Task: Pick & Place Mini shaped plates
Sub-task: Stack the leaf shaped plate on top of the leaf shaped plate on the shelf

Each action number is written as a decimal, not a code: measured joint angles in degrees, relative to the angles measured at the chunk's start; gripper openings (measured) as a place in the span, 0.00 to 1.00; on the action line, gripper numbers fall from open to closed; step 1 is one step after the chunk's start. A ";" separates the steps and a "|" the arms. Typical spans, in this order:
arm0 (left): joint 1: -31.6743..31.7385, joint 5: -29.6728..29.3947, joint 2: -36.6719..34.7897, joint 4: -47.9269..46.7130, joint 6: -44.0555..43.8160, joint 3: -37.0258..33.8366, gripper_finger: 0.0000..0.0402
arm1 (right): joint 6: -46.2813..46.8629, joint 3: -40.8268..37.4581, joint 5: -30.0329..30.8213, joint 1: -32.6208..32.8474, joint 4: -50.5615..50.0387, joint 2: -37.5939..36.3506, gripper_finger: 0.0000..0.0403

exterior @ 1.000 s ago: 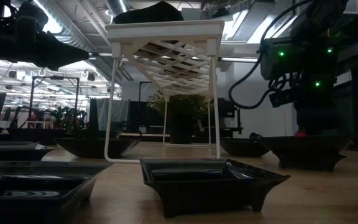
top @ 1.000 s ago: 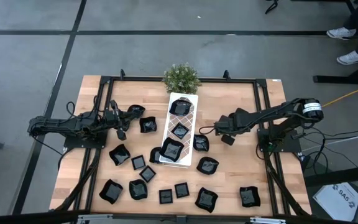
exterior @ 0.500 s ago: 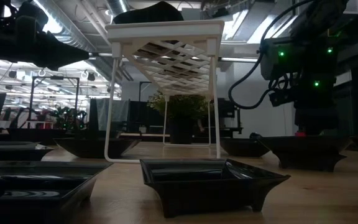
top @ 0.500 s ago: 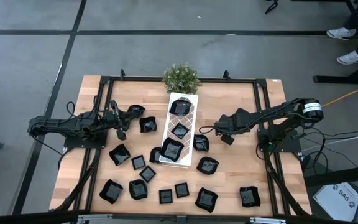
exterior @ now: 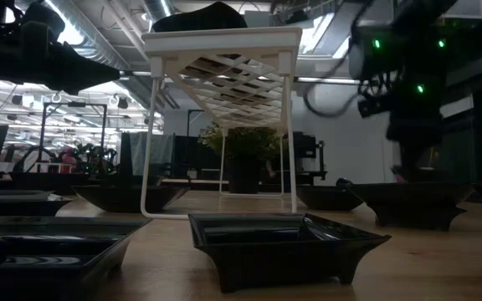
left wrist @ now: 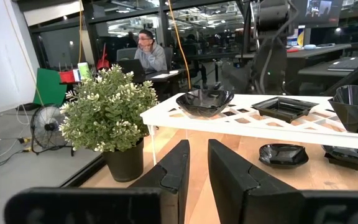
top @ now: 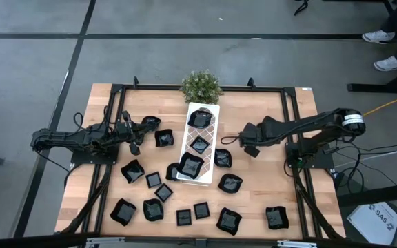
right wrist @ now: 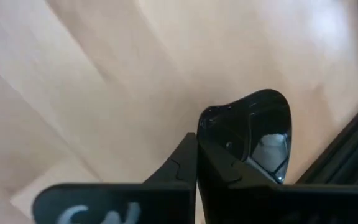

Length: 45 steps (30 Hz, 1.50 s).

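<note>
Several glossy black mini shaped plates lie on the wooden table, among them one (top: 229, 183) near the white tray (top: 211, 125). The tray stands on legs and carries three plates (top: 200, 118). My right gripper (top: 249, 146) hangs right of the tray, shut on one small black plate (right wrist: 257, 134). My left gripper (left wrist: 198, 174) waits level at the table's left (top: 136, 134). Its fingers stand a narrow gap apart with nothing between them. My right gripper pinches the plate's rim (right wrist: 211, 124) between its two fingers. The fingers slant down from above. The plate juts out past the fingertips, tilted, and hangs clear of the wood below it.
A small green potted plant (top: 200, 85) stands at the far end of the tray. Black frame rails (top: 291, 117) run along the table's sides. More plates (top: 164, 138) lie along the near edge (top: 277, 218) and beside my left gripper. A person sits in the room beyond (left wrist: 149, 53).
My right gripper has risen and drawn a little toward the table's far edge, the small black plate going with it. The low view shows that arm higher and blurred.
</note>
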 joint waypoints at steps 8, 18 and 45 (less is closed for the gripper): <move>0.00 -0.01 0.01 0.00 -0.01 0.00 0.13 | -8.11 10.63 7.74 0.00 -1.01 -1.86 0.01; 0.00 -0.01 0.02 0.01 -0.02 0.00 0.13 | -24.83 19.81 11.15 0.00 7.47 -1.81 0.01; 0.00 0.00 0.01 -0.01 0.00 0.00 0.13 | -53.15 20.30 -9.58 0.02 40.12 -1.45 0.01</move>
